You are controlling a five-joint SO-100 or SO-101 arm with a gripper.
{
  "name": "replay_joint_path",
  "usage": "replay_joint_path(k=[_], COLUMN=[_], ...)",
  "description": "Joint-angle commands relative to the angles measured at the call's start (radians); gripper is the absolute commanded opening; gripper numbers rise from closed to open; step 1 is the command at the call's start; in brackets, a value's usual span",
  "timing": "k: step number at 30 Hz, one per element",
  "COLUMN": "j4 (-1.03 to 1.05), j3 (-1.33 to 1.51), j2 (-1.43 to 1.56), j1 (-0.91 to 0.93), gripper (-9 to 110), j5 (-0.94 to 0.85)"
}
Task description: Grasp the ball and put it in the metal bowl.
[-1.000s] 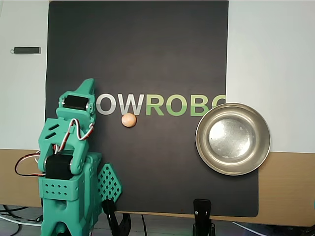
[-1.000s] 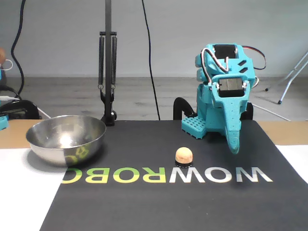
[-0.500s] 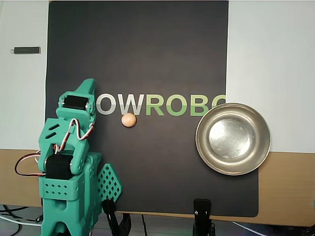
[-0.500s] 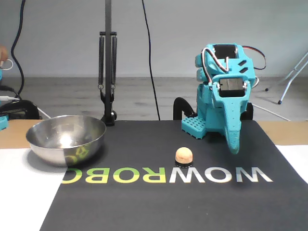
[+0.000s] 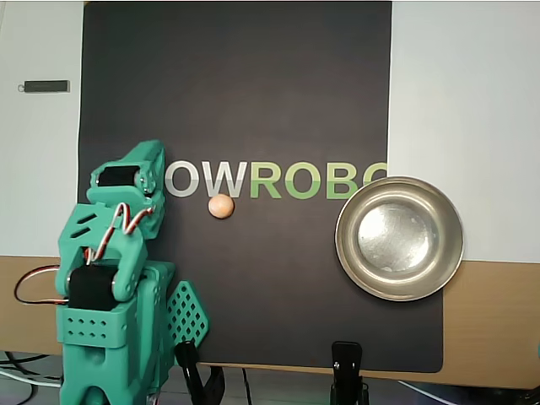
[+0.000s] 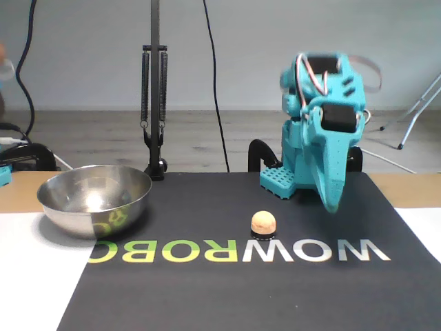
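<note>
In the overhead view the small peach-orange ball [image 5: 221, 206] sits on the black mat [image 5: 253, 101] under the big letters, with the shiny round metal bowl [image 5: 400, 239] at its 3 o'clock and the teal gripper [image 5: 152, 154], jaws pressed together, at its 9 o'clock.

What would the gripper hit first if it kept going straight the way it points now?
Probably the black mat: the gripper points steeply down, tip near the printed "W". The ball sits off to the side, outside that line.
</note>
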Motion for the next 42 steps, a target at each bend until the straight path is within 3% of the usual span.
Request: replay_joint_path(k=[1,7,16,30,42], j4=[0.091,0.282,0.491,0.716,0.724], j3=[-0.201,-0.5,-0.802,-1.028,-1.077], j2=[-0.149,-0.403,-0.635,-0.853,-0.897], j1=[-0.002,0.0,0.034,0.172,0.293], gripper=[0,0,0,1,1], j5=[-0.008,-0.052,-0.287,-0.824,-1.172])
